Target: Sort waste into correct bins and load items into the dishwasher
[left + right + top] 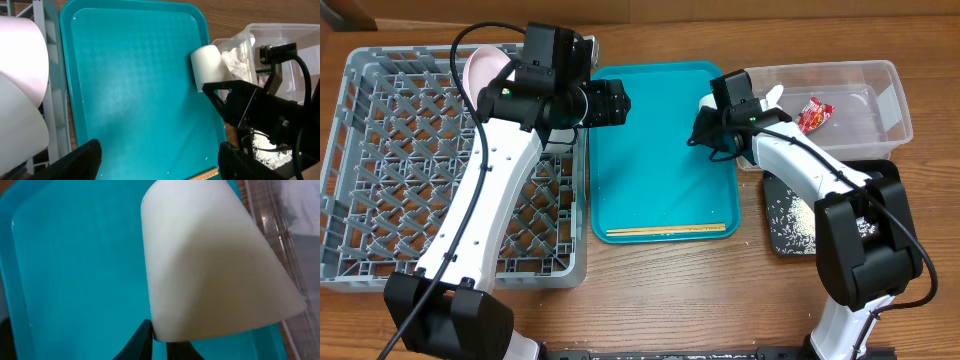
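Small white cup [706, 101] lies at the teal tray's [660, 160] right edge from overhead, right gripper [713, 120] on it. Left wrist view: left gripper [160, 162] gaping wide, empty. Right wrist view: fingers [145, 337] nipped onto the cup's thin wall. I'd guess it's light, stiff and slick, so a rim pinch might slip.

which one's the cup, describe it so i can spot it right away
Find the teal tray mid-table. Near its far right corner the right gripper holds the cup by its rim. It is small, plain white and tapered; the tissue beside it in the clear tub is crumpled.
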Tool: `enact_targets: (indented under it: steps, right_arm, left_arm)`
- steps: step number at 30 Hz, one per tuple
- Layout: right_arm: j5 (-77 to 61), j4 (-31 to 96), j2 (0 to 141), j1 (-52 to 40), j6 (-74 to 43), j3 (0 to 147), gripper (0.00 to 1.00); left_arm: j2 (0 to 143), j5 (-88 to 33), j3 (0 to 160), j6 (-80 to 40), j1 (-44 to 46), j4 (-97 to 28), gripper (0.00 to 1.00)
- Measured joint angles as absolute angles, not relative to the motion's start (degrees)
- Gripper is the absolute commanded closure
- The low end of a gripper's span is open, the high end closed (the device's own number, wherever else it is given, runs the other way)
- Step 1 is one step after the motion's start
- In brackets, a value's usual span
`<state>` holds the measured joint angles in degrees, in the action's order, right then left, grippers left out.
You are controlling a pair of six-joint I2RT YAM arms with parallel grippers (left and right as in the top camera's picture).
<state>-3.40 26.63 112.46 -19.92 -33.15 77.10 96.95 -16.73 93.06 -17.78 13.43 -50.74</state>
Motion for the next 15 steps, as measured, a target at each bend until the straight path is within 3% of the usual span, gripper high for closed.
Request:
enact_targets:
  steps: [15]
  right_arm:
    - [-7.07,40.12,112.33,-19.9,-18.06,77.47,0.9]
  left_arm:
    - [96.95,-16.51,93.06,-17.74,13.43,-51.07,0.24]
